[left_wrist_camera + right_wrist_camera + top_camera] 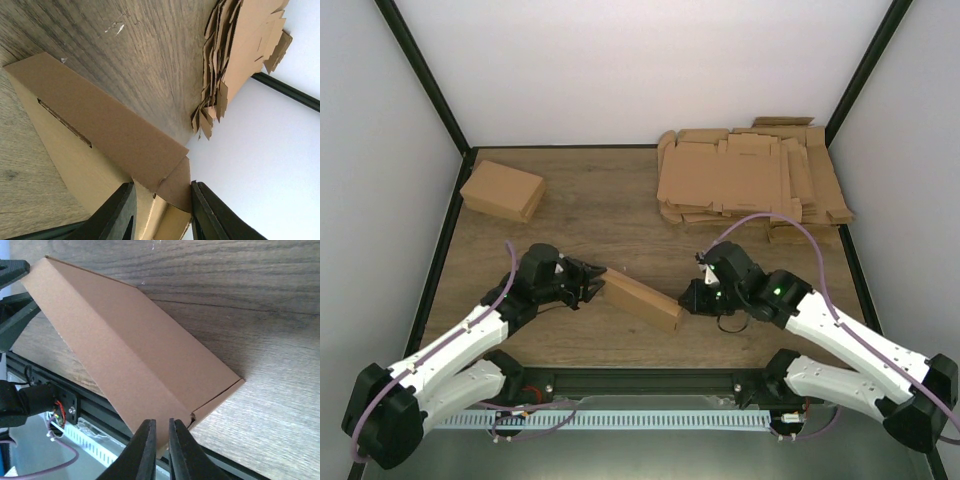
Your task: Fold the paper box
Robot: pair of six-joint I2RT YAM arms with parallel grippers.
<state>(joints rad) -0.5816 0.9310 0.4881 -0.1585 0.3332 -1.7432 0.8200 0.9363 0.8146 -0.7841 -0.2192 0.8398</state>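
Between left jaws: end flap of paper box (pixel 642 298), one finger on each side. At its opposite end, right jaws nearly closed, thin slit left; cannot tell whether cardboard pinched. Spanning gap between both pairs, slantwise. Beyond right jaws, pile of blanks (pixel 750 180); beyond left, second box (pixel 502 190).

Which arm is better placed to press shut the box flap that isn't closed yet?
Left, probably. The left hand straddles the end of the paper box, where a flap bulges outward; the right hand is pinched at the far corner, whose seam shows only a small gap, so it steadies.
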